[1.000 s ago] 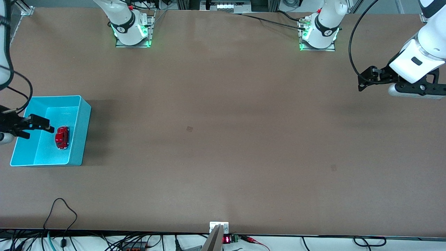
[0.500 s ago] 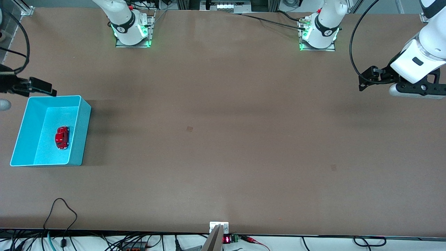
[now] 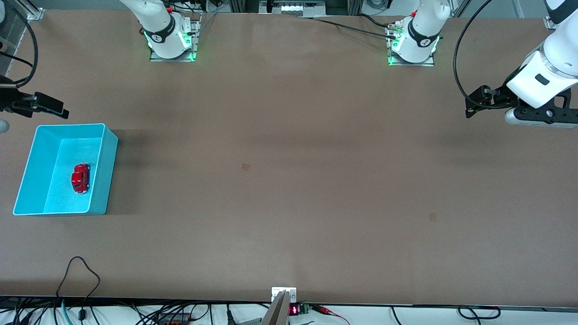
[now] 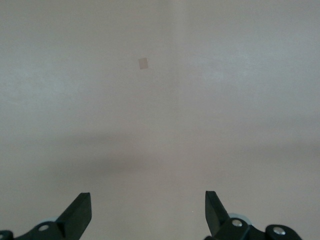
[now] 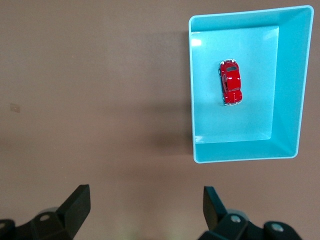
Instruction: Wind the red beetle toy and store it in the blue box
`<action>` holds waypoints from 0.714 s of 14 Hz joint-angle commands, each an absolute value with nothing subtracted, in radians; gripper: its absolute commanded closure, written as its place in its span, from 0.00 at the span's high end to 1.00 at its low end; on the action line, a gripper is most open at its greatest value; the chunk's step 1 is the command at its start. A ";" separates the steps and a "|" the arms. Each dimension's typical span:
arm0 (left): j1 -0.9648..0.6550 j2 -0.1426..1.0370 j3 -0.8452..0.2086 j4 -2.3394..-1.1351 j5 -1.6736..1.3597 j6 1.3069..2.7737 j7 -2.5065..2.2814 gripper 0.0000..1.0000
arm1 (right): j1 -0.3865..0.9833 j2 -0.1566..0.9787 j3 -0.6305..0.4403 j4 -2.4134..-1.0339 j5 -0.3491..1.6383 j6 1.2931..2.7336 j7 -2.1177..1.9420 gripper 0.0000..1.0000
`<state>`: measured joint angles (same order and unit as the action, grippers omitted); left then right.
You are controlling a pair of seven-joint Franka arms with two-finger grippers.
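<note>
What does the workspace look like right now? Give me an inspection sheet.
Surface: brown table, two small faint marks.
Job's things: red beetle toy lies on the floor of the blue box, at the right arm's end of the table.
Clutter: nothing seen.
Grippers: right gripper open, empty, over bare table beside the box; left gripper open, empty, over the left arm's end, waiting.
Cables: black cable loop on the table's front edge.
Surroundings: arm bases lit green.
</note>
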<state>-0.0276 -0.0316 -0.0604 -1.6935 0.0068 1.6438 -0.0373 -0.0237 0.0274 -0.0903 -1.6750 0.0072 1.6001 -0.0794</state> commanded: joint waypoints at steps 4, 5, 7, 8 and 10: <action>-0.026 -0.029 -0.060 -1.674 0.015 1.624 -0.037 1.00 | -0.020 -0.119 -0.083 -1.856 -0.015 1.699 -0.026 1.00; -0.026 -0.029 -0.060 -1.674 0.015 1.624 -0.037 1.00 | -0.020 -0.133 -0.081 -1.876 -0.015 1.709 -0.026 1.00; -0.026 -0.029 -0.060 -1.674 0.015 1.624 -0.037 1.00 | -0.021 -0.152 -0.083 -1.881 -0.015 1.710 -0.028 1.00; -0.026 -0.029 -0.060 -1.674 0.015 1.624 -0.037 1.00 | -0.021 -0.155 -0.083 -1.878 -0.015 1.713 -0.029 1.00; -0.026 -0.029 -0.060 -1.674 0.015 1.626 -0.037 1.00 | -0.020 -0.158 -0.081 -1.875 -0.015 1.704 -0.029 1.00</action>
